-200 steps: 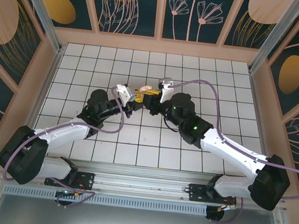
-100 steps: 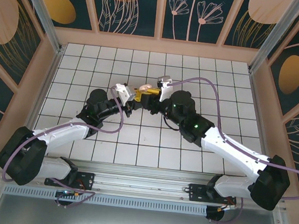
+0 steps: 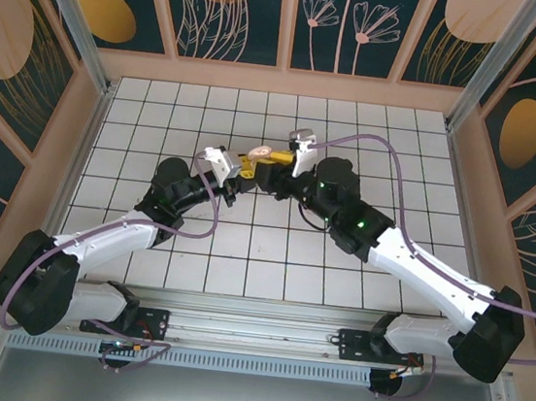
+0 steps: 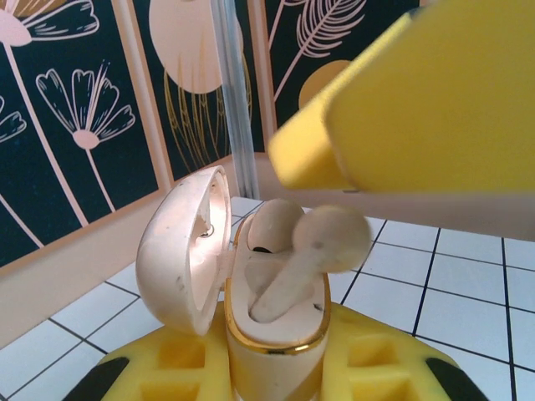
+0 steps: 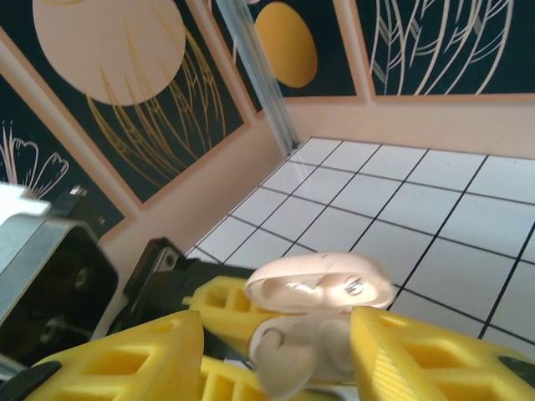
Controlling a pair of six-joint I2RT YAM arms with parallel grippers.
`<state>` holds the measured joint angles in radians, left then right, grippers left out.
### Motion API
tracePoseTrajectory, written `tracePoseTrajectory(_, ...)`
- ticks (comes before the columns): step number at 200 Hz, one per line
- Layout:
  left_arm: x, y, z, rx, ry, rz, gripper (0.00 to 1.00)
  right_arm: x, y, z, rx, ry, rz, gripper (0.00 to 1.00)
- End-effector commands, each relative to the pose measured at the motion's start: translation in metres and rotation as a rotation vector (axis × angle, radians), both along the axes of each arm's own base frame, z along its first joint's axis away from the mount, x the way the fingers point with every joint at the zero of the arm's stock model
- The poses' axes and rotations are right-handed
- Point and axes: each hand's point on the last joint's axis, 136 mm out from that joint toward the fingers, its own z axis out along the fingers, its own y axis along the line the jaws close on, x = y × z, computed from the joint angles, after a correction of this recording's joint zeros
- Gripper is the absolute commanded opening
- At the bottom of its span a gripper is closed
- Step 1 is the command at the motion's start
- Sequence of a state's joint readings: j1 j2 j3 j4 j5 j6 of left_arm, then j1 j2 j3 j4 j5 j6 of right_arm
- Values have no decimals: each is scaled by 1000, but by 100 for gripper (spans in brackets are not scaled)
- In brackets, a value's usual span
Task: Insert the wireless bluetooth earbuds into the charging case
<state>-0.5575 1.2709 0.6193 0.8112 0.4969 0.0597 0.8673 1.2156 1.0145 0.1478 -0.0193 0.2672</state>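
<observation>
The charging case (image 4: pixel 272 334) stands upright between the yellow fingers of my left gripper (image 4: pixel 272 372), which is shut on its body. Its lid (image 4: pixel 180 251) is swung open to the left. One earbud (image 4: pixel 269 224) sits in the far socket. The second earbud (image 4: pixel 322 246) leans tilted, with its stem in the near socket and its head above the rim. My right gripper (image 5: pixel 276 359) is open around that earbud (image 5: pixel 284 363) and the case (image 5: pixel 322 288); one of its fingers (image 4: pixel 418 100) hangs over the case. In the top view the case (image 3: pixel 260 152) is between the left gripper (image 3: pixel 241 166) and the right gripper (image 3: pixel 270 166).
White tiled floor (image 3: pixel 354 133) surrounds the arms, bounded by pale wooden walls with dark floral panels (image 3: pixel 53 116). The two arms meet at the middle of the floor.
My right gripper's jaws have spread apart and let go of the second earbud, which now rests tilted in the case. Both grippers and the case have risen slightly.
</observation>
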Motion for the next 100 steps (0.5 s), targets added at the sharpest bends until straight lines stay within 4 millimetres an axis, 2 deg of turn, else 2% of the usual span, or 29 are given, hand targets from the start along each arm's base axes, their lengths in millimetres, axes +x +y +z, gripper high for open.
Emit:
tracePoseTrajectory(1, -7, -2, 32, -43, -90, -27, 17, 2, -12, 29, 45, -38, -20, 50)
tracePoseTrajectory(27, -5, -2, 28, -35, -74, -23, 17, -3, -13, 39, 74, -35, 12, 50)
tracePoseTrajectory(59, -3, -2, 28, -41, -64, -20, 17, -2, -17, 37, 76, -9, 9, 49)
tracePoseTrajectory(74, 4, 0, 25, -48, -39, 17, 16, 7, -26, 24, 70, 51, -47, 49)
tracePoseTrajectory(100, 12, 3, 19, -51, 4, 60, 17, 17, -43, -10, 35, 205, -109, 47)
